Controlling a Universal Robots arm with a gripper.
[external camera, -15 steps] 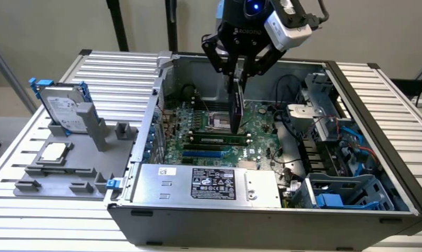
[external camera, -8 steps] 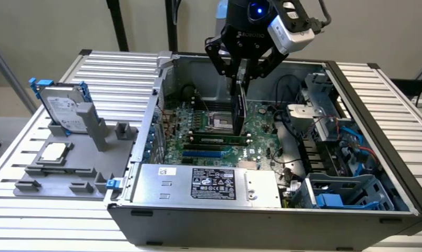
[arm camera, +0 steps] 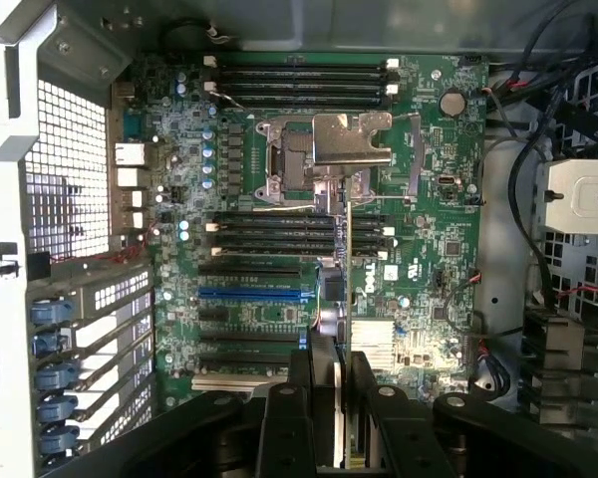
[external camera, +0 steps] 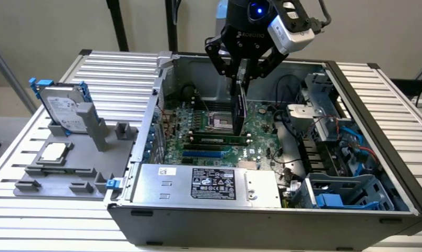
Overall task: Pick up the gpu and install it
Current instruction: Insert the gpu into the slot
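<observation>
Jaws are closed on the upper edge of the gpu (external camera: 240,109), which hangs upright just below them, over the motherboard (external camera: 196,126) inside the open computer case (external camera: 267,220); the hard drive (external camera: 63,107) stands well apart from the jaws

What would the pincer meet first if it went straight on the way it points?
Pointing down, the pincer holds the gpu; its lower edge would probably reach the motherboard first, near the CPU socket; depth is unclear.
</observation>
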